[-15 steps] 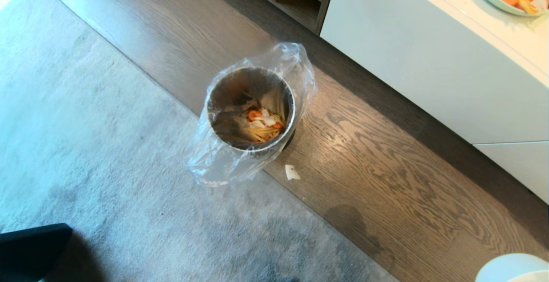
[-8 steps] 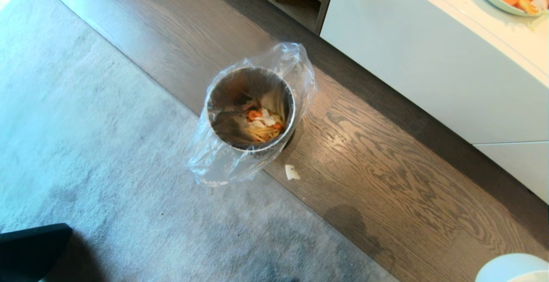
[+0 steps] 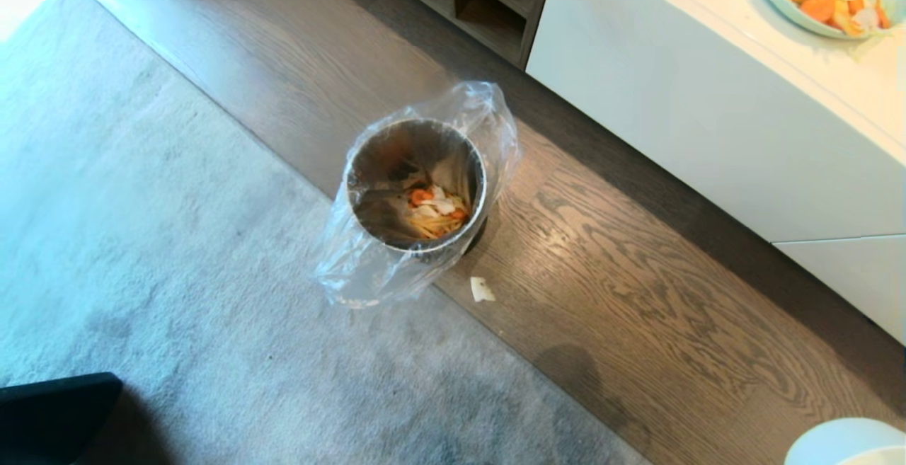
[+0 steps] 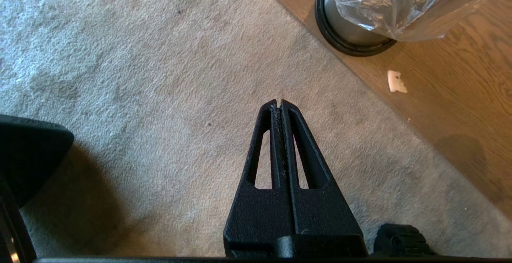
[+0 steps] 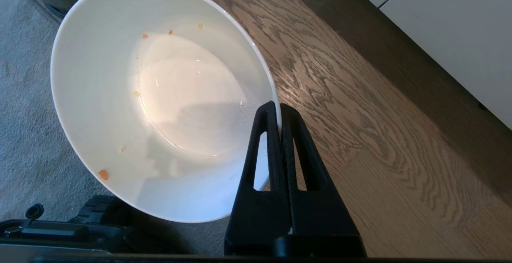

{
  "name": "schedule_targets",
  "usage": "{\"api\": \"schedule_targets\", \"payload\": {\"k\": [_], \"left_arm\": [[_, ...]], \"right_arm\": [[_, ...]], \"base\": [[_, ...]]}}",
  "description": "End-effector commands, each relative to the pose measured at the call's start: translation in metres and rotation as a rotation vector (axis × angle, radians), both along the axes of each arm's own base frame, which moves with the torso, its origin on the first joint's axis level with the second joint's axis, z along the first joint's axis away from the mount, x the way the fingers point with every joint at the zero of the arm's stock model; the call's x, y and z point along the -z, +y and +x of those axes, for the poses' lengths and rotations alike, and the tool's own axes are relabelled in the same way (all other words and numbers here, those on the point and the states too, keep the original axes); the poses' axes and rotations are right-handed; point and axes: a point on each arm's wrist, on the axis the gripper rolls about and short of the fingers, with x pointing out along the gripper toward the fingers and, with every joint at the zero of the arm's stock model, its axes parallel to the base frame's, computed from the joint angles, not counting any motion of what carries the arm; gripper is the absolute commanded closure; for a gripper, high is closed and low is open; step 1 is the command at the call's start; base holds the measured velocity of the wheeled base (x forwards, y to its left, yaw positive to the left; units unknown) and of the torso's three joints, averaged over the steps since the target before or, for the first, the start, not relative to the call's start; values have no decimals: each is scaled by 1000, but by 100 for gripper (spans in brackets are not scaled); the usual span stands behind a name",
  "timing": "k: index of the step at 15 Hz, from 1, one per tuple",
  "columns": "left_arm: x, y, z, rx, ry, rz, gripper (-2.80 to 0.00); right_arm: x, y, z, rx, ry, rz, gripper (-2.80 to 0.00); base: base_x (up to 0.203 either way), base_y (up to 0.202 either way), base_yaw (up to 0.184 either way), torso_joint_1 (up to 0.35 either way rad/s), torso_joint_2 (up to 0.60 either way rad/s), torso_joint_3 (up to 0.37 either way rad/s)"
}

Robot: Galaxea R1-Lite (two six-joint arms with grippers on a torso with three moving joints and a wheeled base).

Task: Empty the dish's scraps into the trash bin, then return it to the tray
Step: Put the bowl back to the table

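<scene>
A steel trash bin (image 3: 415, 185) lined with a clear plastic bag (image 3: 368, 267) stands on the wood floor (image 3: 637, 295) at the edge of a grey carpet (image 3: 141, 238), near the middle of the head view. Inside it lie the scraps (image 3: 433, 211): orange chunks, pale yellow strips and white bits. One white bit (image 3: 482, 289) rests on the floor just near-right of the bin. At far right, on a white counter (image 3: 708, 97), a pale green plate (image 3: 793, 5) holds more orange, yellow and white food.

The dish (image 5: 160, 99), a glossy, deep-sided white bowl, sits at the near right corner of the head view, where only a curve of its rim shows. The right wrist view shows it almost empty, with a few tiny orange and yellow specks stuck to its inner wall. The right gripper (image 5: 280, 109) is clamped on the dish's rim, one finger inside and one outside, holding it above the floor where wood meets carpet.

The left gripper (image 4: 279, 103) hangs over the carpet on the near left, its fingers pressed together and holding nothing; the bin's black base ring stands beyond it.

Compared with a second ago, the whole head view has slid slightly, so the bin and counter sit a little lower in it and more of the green plate shows; the things themselves have not moved.
</scene>
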Motion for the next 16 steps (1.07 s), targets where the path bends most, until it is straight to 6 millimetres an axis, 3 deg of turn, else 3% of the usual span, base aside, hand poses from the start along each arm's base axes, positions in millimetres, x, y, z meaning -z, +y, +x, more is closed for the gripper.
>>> {"api": "schedule_targets", "payload": {"k": [1,16], "left_arm": [[0,0,0,-1,-1,-1,0],[0,0,0,-1,-1,-2,0]], "right_arm": [[0,0,0,0,1,-1,0],[0,0,0,0,1,-2,0]], "base": [[0,0,0,2,0,179],[0,0,0,3,2,202]]}}
